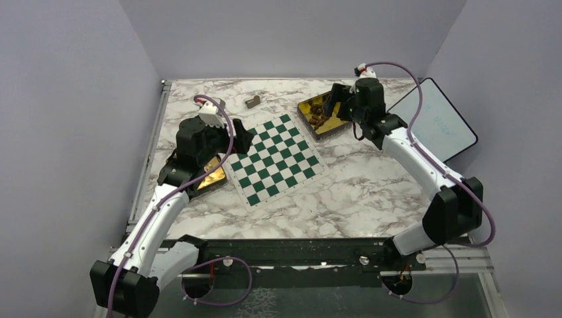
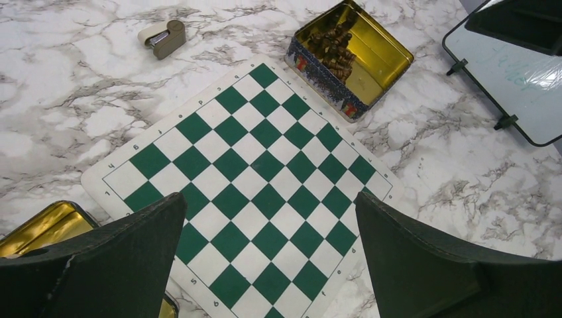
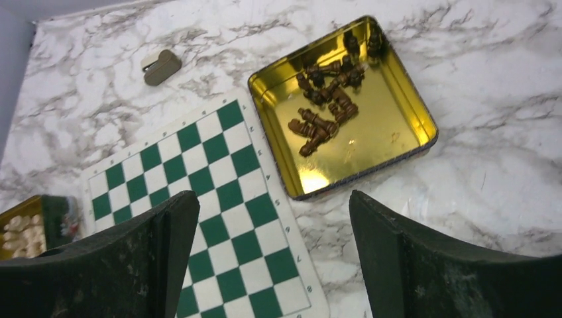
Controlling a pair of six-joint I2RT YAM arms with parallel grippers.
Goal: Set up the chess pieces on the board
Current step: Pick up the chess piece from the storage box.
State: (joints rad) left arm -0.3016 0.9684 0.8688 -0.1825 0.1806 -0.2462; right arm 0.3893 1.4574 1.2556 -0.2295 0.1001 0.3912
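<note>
The green-and-white chequered board (image 1: 275, 159) lies turned at an angle mid-table, its squares bare. Several dark brown chess pieces (image 3: 325, 109) lie heaped in an open gold tin (image 1: 329, 126) off the board's far right corner. My right gripper (image 3: 272, 195) hovers open above that tin, holding nothing. At the board's left side, my left gripper (image 2: 268, 199) hangs open over the squares (image 2: 265, 185), also holding nothing. In the top view the left gripper (image 1: 242, 138) and the right gripper (image 1: 338, 99) are dark and small.
A second gold tin (image 1: 212, 173) sits under the left arm by the board's left edge; pale pieces (image 3: 23, 232) show inside it. A grey-tan block (image 1: 252, 101) lies beyond the board. A white black-rimmed panel (image 1: 437, 119) leans at the right. Walls enclose the table.
</note>
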